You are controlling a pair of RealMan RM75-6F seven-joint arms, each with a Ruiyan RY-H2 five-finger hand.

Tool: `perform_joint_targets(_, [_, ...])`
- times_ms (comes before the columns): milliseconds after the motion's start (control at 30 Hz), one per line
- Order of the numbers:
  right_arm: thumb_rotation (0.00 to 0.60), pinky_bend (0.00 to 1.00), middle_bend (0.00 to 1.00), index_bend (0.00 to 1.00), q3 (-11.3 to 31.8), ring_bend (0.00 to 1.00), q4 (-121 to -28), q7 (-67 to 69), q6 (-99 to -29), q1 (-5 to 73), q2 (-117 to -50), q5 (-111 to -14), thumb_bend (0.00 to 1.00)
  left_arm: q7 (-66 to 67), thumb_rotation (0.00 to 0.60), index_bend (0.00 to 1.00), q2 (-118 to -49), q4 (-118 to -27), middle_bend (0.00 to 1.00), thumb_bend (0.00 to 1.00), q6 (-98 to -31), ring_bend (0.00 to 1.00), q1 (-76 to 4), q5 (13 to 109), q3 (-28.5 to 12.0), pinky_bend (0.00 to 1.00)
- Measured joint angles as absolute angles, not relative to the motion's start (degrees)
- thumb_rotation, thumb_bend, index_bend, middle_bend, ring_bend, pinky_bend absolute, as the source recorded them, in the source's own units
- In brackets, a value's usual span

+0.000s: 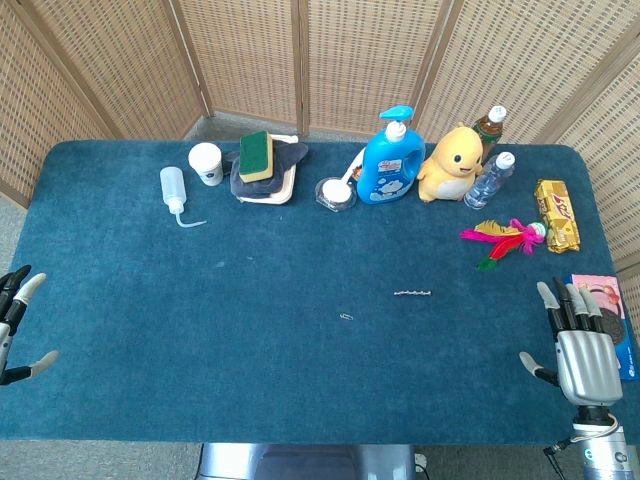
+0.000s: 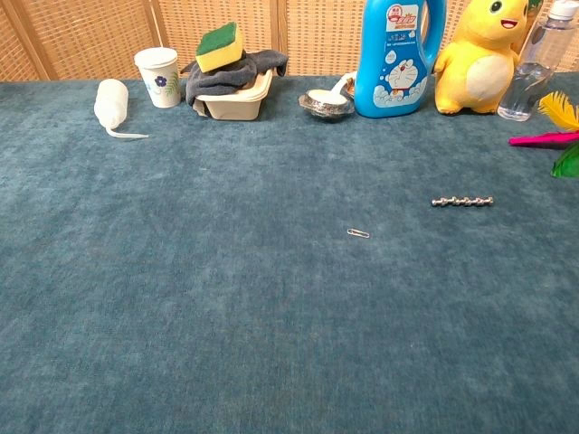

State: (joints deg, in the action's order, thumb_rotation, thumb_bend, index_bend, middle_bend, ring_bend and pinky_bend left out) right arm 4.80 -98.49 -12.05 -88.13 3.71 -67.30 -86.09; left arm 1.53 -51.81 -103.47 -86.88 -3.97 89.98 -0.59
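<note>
blue table (image 1: pixel 150 300), paperclip (image 1: pixel 346 317), perhaps bead chain (image 1: pixel 413 294)

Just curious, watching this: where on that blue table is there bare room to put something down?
The near half of the blue cloth table is bare, from the small metal paperclip to the front edge. The far edge is crowded, from the white squeeze bottle to the gold snack packet.

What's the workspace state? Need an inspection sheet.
Surface: blue cloth table.
Job's things: paper clip and bead chain lie mid-table, apart, untouched.
Clutter: squeeze bottle, paper cup, sponge atop tray stack, blue detergent bottle, yellow plush, feather shuttlecock, snack pack.
Hands: left hand open at the left edge; right hand open, beside a cookie box.
Cables: one below the right hand.
Surroundings: wicker screens.
</note>
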Motion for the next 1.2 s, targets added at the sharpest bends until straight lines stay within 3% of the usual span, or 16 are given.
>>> perform_joint_targets(133, [0.600,0.00,0.00,0.02,4.6,0.00,-98.5,-11.8,-88.0,3.7,-67.2,-86.4,0.09,1.5,0.600,0.00,-51.8,-103.5,0.00,0.22,-86.7,0.00,-4.0,90.0,-0.5,0.00])
perform_joint_targets(233, [0.600,0.00,0.00,0.10,4.4,0.00,-98.6,-12.0,-87.7,3.8,-67.1,-86.6,0.19,1.5,0.600,0.00,-51.7,-103.6,0.00,0.22,-86.7,0.00,-4.0,89.9,-0.5,0.00])
perform_joint_targets(367, [0.600,0.00,0.00,0.25,3.9,0.00,-98.8,-11.5,-87.1,4.0,-67.1,-87.4,0.23,1.3,0.600,0.00,-51.7,-103.8,0.00,0.22,-86.9,0.00,-3.9,90.0,-0.5,0.00])
perform_joint_targets(633, [0.600,0.00,0.00,0.37,2.9,0.00,-98.8,-10.1,-83.5,6.5,-68.2,-90.4,0.37,1.1,0.600,0.00,-51.1,-104.2,0.00,0.22,-87.0,0.00,-3.7,88.9,-0.8,0.00])
perform_joint_targets(1200, [0.600,0.00,0.00,0.35,9.1,0.00,-98.1,-16.7,-67.0,18.3,-74.1,-79.5,0.39,3.3,0.600,0.00,-51.9,-104.4,0.00,0.22,-84.2,0.00,-4.6,85.9,-1.3,0.00])
